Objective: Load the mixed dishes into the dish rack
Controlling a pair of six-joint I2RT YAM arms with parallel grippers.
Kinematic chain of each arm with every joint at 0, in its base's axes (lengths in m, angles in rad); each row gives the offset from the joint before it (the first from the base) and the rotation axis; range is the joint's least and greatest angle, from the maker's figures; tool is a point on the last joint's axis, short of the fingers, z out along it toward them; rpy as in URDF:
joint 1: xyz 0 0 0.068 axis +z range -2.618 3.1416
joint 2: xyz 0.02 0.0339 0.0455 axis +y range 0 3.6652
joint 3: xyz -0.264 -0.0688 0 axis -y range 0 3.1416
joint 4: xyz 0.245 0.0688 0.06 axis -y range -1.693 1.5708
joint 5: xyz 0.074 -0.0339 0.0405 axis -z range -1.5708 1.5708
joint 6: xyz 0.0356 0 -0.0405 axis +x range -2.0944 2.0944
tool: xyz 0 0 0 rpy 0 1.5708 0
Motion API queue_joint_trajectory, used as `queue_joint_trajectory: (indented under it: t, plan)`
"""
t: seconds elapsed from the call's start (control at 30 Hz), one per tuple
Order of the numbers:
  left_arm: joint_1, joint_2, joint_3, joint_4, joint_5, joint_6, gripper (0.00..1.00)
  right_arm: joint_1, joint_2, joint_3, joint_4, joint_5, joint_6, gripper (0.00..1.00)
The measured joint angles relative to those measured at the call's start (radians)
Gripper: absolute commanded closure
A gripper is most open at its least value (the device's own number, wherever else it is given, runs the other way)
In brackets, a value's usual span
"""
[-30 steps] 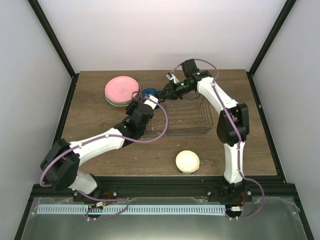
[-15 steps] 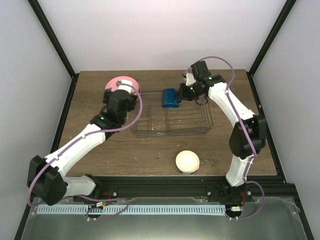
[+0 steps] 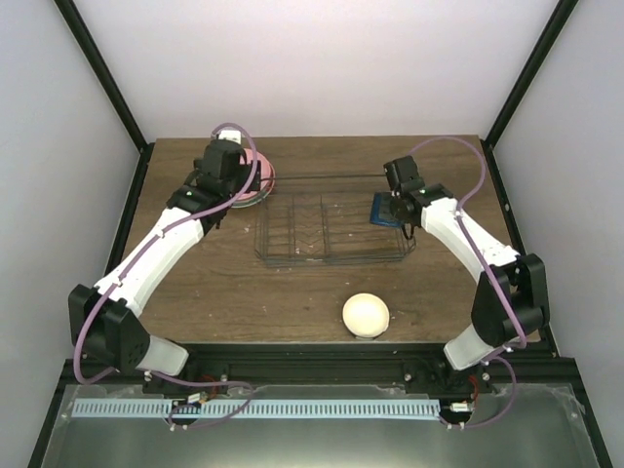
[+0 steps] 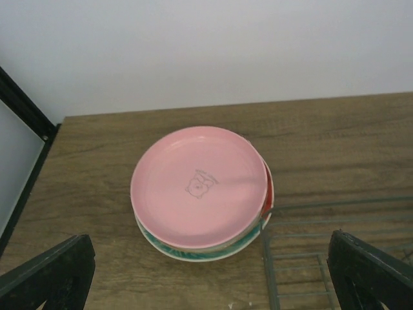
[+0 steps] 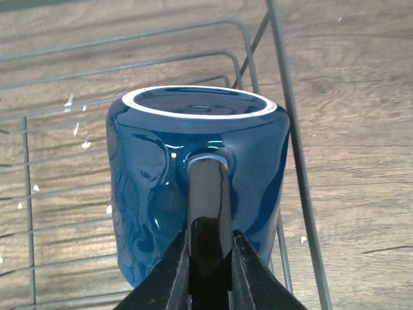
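At the far left corner of the desk [image 3: 195, 283], the pink plate [image 4: 200, 184] lies on top of a stack, with the rims of the plates beneath [image 4: 193, 252] showing at its near and right sides. The left pincer [image 4: 206, 278] hangs above it with its fingers spread wide and nothing between them.

The stack lies just beside the left end of the dish rack [image 3: 331, 261], which stands in the middle of the desk. The plate looks glazed, so I judge it stiff, slick and liable to chip. It sits flush on the one below, so the only purchase is the raised rim, probably on the side where it overhangs, with one finger slipped under the lip. It is light enough to lift by one edge, though it may swing once it is free.

At the rack's right end, the right pincer [image 5: 208, 258] is clamped on the handle of the dark blue mug [image 5: 148, 187], whose body is inside the wire wall. I cannot tell whether it rests on the wires. The mug is heavier than a plate and glossy. The handle gives a firm hold, but the mug could pivot about it.

The cream bowl [image 3: 366, 315] lies by the near edge, well apart from the rack.
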Motion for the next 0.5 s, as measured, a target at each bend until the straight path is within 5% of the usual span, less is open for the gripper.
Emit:
queue_joint_trajectory:
  t: [0.5]
  plan:
    - [0.000, 0.048, 0.000, -0.023, 0.086, -0.002, 0.00, 0.041, -0.138, -0.161, 0.175, 0.160, 0.067, 0.99]
